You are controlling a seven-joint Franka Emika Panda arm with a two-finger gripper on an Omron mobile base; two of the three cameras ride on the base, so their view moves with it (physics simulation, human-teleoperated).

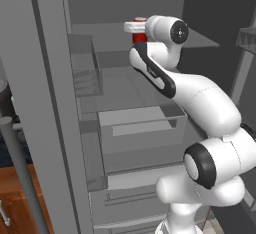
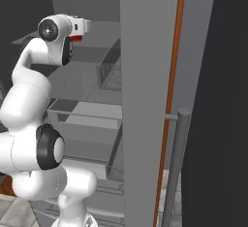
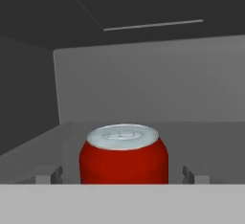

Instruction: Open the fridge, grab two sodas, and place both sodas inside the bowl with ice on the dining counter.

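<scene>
Gripper (image 3: 124, 175) is held wide open, nothing gripped, w/ 1 red can (image 3: 123, 155) upright between its fingertips (image 3: 195, 174) inside the open fridge (image 1: 135, 123).

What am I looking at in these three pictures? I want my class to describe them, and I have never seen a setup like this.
This is a computer-rendered kitchen with a white robot arm reaching into an open grey fridge. Two pictures come from cameras riding on the robot's base, behind the arm to its left and right, so they show the same scene from two sides. The third comes from a camera on the hand itself, looking straight ahead along it. There a red can with a silver top stands upright on a fridge shelf, right in front of the hand. The hand's two fingers stand open on either side of the can. Nothing is held yet.
</scene>
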